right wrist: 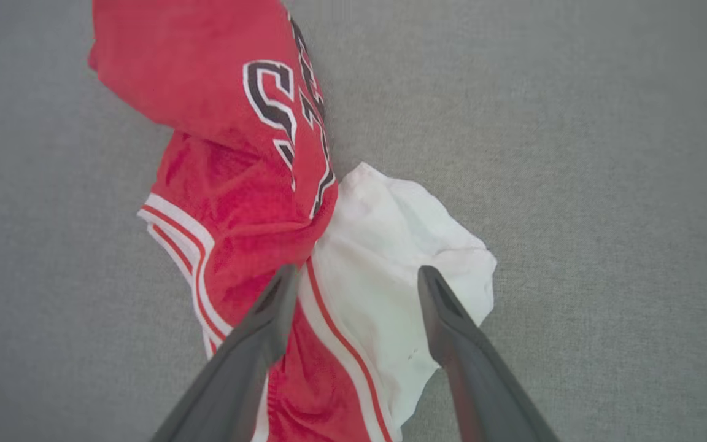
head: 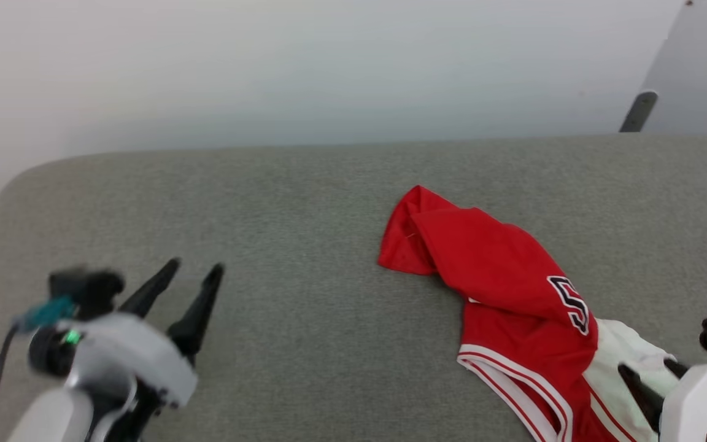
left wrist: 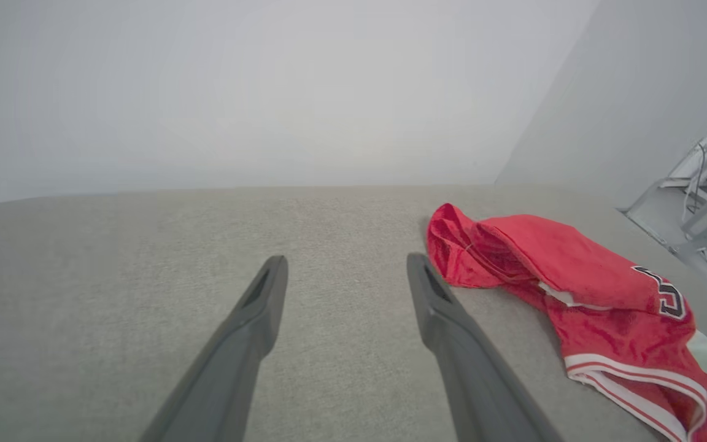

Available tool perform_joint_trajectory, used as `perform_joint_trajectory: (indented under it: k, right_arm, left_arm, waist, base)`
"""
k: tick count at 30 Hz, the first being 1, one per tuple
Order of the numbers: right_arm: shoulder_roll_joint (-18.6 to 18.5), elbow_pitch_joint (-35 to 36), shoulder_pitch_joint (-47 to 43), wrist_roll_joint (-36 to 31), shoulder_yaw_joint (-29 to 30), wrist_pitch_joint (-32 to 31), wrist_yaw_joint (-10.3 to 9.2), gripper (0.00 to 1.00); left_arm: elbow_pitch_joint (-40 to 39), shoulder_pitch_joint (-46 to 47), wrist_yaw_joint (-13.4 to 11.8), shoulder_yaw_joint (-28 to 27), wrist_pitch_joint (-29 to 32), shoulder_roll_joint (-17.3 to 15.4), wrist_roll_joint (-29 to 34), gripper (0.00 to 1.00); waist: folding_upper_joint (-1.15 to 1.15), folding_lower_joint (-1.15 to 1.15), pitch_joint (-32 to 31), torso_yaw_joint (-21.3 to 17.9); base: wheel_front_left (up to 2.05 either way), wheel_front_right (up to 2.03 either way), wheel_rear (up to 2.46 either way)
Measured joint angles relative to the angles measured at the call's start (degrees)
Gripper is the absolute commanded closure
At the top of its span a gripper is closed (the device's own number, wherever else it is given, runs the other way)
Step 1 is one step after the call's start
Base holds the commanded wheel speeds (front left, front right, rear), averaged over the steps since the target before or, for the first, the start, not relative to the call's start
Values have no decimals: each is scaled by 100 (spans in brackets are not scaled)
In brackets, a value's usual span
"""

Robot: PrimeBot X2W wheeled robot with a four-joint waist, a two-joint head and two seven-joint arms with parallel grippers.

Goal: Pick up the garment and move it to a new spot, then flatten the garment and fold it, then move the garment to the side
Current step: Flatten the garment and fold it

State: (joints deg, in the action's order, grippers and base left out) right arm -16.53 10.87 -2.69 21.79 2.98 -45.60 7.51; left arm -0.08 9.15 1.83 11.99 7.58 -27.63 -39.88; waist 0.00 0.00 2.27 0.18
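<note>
The garment (head: 501, 276), a red jersey with a white sleeve, striped trim and black white-outlined lettering, lies crumpled on the grey cushion (head: 298, 215) at the right. My right gripper (head: 651, 374) hovers open over its white sleeve (right wrist: 390, 258), with nothing held between the jaws. In the right wrist view the right gripper (right wrist: 356, 276) has its fingertips straddling the sleeve and the striped seam. My left gripper (head: 194, 267) stands open at the lower left, well clear of the cloth. The left wrist view shows the left gripper (left wrist: 344, 264) with the garment (left wrist: 574, 276) off to its right.
The grey cushion stretches bare to the left and back of the shirt. A pale wall (head: 329, 67) rises behind its far edge. A dark leg or post (head: 637, 112) stands at the back right, and a metal frame with cables (left wrist: 697, 202) shows past the cushion's right side.
</note>
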Motion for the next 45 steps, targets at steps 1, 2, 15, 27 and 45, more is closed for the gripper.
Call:
perform_joint_trajectory:
  k: [1,2,15,27,45]
  right_arm:
    - [63,16,24,-65,44,137,0,0]
    - [110,16,64,-102,73,293,0,0]
    - [669,-520,775,-608,43,2140,0,0]
    - [799,-1018,1191,-563,-337,2574,1,0]
    - [838,-1250,1504,-513,-454,2804,0,0]
  left_arm:
    - [-49,140,34,79,201,-5,-53,0]
    - [-79,282,74,141,411,-12,-126,0]
    - [577,2231,375,893,2217,237,-758,0]
    - [2251,3123,477,1382,2765,465,-851,0]
    - [3504,3729,534,1791,2553,636,-1202,0]
  waist:
    - [0,0,14,-37]
    - [0,0,29,-74]
    - [0,0,362,-658]
    - [0,0,885,-1135]
    - [0,0,1517,-1468]
  base:
    - [0,0,0]
    - [0,0,0]
    - [0,0,0]
    - [0,0,0]
    - [0,0,0]
